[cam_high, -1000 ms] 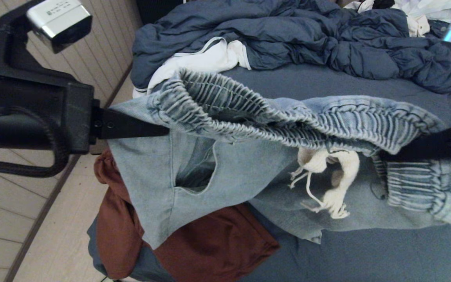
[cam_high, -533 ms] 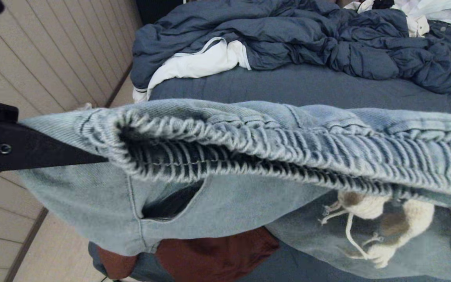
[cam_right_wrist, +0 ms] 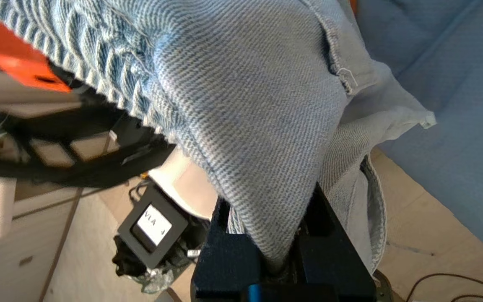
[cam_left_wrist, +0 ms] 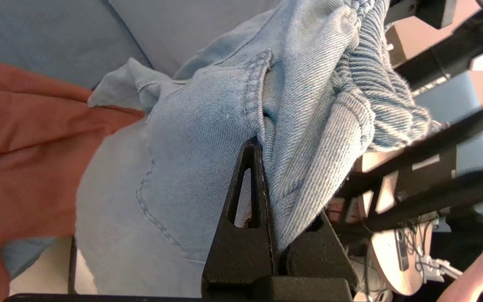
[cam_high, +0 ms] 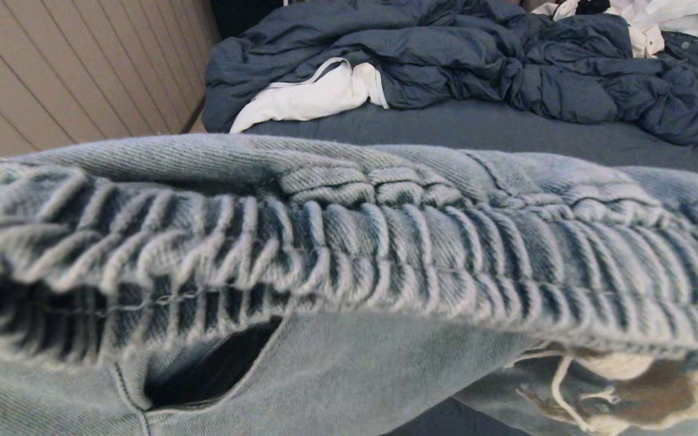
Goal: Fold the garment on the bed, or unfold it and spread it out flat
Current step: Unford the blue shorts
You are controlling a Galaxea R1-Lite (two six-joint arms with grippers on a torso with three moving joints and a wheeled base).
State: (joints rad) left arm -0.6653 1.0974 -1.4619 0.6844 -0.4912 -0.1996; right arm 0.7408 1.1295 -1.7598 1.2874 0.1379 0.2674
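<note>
Raising the denim garment [cam_high: 349, 254] toward your head camera, left end effector [cam_left_wrist: 266, 197] and right end effector [cam_right_wrist: 275, 247] both clamp its waistband; spreading over the bed [cam_high: 476, 130] remains

You can make out only one bit of writing: a white label [cam_right_wrist: 153, 225] on a small black box [cam_right_wrist: 151, 237] on the floor, seen in the right wrist view under the hanging denim. Its dark letters look like "VIA", but you cannot read them with certainty. Nothing else in your views carries legible text, numbers or brand marks.
</note>
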